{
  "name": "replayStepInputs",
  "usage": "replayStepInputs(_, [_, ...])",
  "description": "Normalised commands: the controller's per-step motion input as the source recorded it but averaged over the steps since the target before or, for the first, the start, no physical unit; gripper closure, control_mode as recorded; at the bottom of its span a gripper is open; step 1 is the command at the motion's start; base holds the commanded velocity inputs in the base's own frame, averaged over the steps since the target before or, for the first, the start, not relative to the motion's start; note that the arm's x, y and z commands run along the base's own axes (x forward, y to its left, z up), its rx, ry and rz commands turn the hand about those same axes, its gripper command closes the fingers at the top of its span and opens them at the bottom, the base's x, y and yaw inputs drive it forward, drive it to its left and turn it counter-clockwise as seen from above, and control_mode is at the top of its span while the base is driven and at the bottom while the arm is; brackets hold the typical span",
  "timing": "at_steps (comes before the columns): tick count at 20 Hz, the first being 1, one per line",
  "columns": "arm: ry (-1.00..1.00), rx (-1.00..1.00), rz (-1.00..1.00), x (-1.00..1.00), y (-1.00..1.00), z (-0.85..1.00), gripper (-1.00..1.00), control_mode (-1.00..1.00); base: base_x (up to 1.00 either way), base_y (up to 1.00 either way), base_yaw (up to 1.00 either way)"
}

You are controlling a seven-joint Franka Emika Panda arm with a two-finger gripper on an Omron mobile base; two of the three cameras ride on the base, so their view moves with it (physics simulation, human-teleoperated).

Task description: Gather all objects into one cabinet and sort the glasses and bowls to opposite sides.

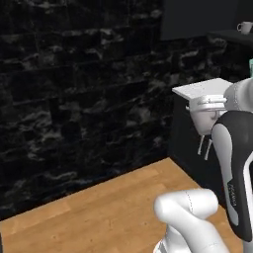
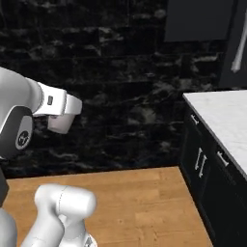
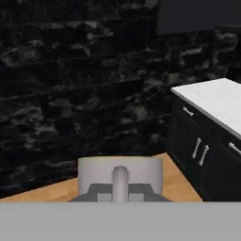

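Facing a black stone wall [image 1: 74, 89] that spanned the whole background, stood over a light wooden floor [image 1: 99, 207] running up to its foot. Found black base cabinets [image 2: 202, 193] at the right, topped by a white marble tabletop [image 2: 222, 116] and fitted with short pale pulls. Noted a dark wall cabinet [image 2: 198, 19] high on the wall above that tabletop, with a long white bar handle [image 2: 239, 50] slanting just to its right. Saw the white arm [image 1: 232, 168] raised well above the floor, its hand to the left of the tabletop's corner in the right base view.

Made out the claw [image 3: 120, 190] pressed together on a pale mug [image 3: 94, 172], handle turned toward the hand camera, body beyond the dark tips. Saw that same pale mug [image 2: 60, 125] hanging under the hand in mid-air, clear of floor and tabletop. Spotted a second mug [image 1: 244, 27], small and pale, upright on a dark shelf at the far upper right, well apart from the held one.
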Motion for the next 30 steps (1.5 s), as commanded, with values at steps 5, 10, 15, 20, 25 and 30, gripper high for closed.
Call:
replayStepInputs(5, [0.0,0.0,0.0,0.0,0.0,0.0,1.0,1.0,0.26,0.0,-0.77])
replayStepInputs(10, [0.0,0.0,0.0,0.0,0.0,0.0,1.0,1.0,0.58,0.03,-0.66])
replayStepInputs(15, [0.0,0.0,0.0,0.0,0.0,0.0,1.0,1.0,0.81,0.34,-0.5])
replayStepInputs(20, [0.0,0.0,0.0,0.0,0.0,0.0,1.0,1.0,0.96,0.78,-0.31])
replayStepInputs(25, [0.0,0.0,0.0,0.0,0.0,0.0,1.0,1.0,0.89,0.61,-0.34])
replayStepInputs(30, [0.0,0.0,0.0,0.0,0.0,0.0,1.0,1.0,0.75,0.23,-0.5])
